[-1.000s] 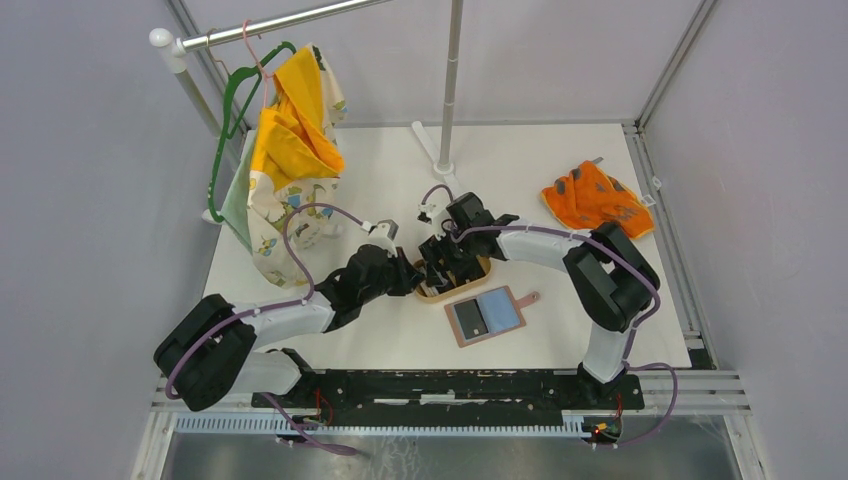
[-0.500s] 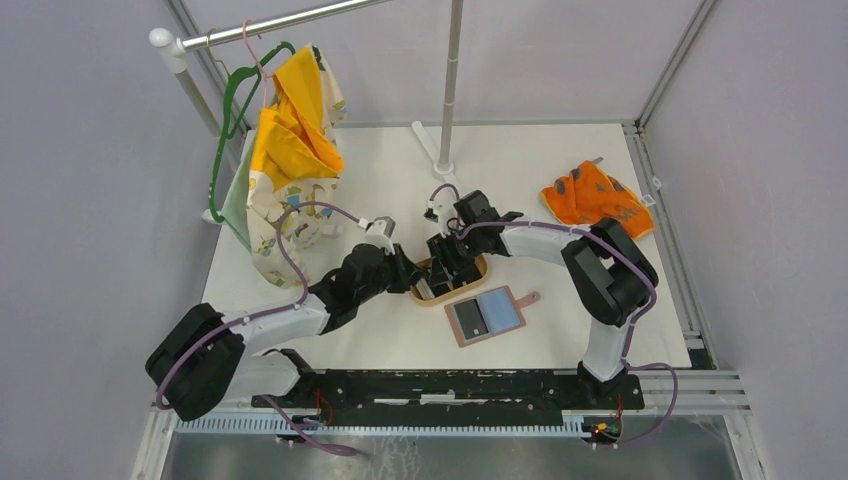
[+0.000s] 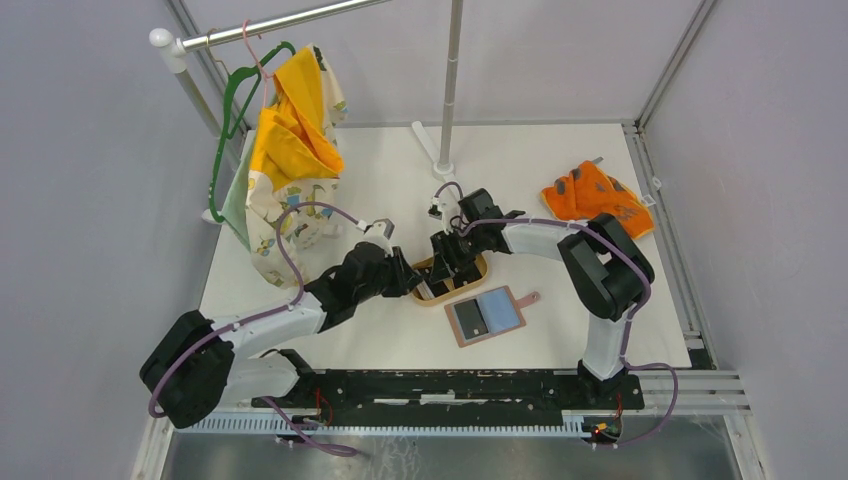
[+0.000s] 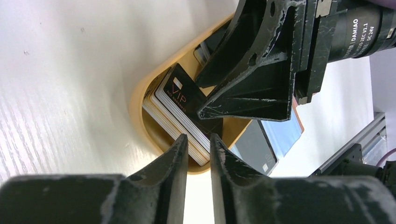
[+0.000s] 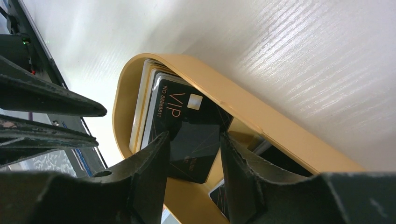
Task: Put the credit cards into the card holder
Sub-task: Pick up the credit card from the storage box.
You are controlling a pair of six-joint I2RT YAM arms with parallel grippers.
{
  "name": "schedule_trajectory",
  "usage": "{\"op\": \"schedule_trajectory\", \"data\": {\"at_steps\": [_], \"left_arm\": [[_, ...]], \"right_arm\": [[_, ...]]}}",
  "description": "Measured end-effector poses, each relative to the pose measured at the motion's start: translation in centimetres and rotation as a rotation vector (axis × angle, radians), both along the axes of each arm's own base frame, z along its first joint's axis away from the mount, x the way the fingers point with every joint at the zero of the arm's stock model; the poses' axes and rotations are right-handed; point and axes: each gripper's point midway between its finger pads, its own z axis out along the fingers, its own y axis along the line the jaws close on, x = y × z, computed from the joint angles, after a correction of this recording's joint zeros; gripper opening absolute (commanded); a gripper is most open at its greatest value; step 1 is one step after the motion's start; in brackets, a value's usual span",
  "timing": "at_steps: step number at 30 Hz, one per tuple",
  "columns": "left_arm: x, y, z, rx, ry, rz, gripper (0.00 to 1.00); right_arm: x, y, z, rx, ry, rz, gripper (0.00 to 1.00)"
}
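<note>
Reaching from opposite sides, 2 arms meet over an oval light-wood tray near the middle of the white desk. Inside the tray the credit cards lie as a stack, pale edges showing under a black VIP card on top. The right tool comes down into the tray from its far side and is closing on that black VIP card, 1 finger to each side, not yet gripping it. The left tool sits at the tray's left end, low over the rim, its fingers only narrowly apart at the stack's corner; whether they pinch the stack cannot be told. More dark cards show deeper in the tray, behind the right tool. Just beside the tray, on its near right side, the card holder lies open and flat, blue-grey inside up, with 1 dark card on its left half. Well to the tray's far right lies an orange cloth
</note>
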Motion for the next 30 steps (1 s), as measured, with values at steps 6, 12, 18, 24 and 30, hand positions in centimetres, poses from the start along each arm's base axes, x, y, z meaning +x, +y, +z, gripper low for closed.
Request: {"op": "schedule_trajectory", "data": {"at_steps": [6, 12, 18, 24, 30], "left_arm": [[-0.2, 0.0, 0.0, -0.007, 0.065, 0.034, 0.46], [0.2, -0.6, -1.2, 0.017, 0.178, 0.091, 0.49], [0.4, -0.8, -2.2, 0.107, 0.245, 0.151, 0.53], [-0.1, -0.9, -1.9, 0.156, 0.236, 0.176, 0.54], [-0.1, -0.5, -2.0, 0.173, 0.244, 0.206, 0.55]], "right_arm": [[0.0, 0.2, -0.2, 0.021, 0.020, 0.002, 0.46], [0.0, 0.3, -0.2, 0.027, 0.028, 0.000, 0.44], [0.1, 0.2, -0.3, 0.026, 0.031, -0.004, 0.43], [0.0, 0.2, -0.3, 0.029, 0.035, -0.001, 0.42], [-0.1, 0.3, -0.3, 0.032, 0.039, 0.003, 0.42]]}}
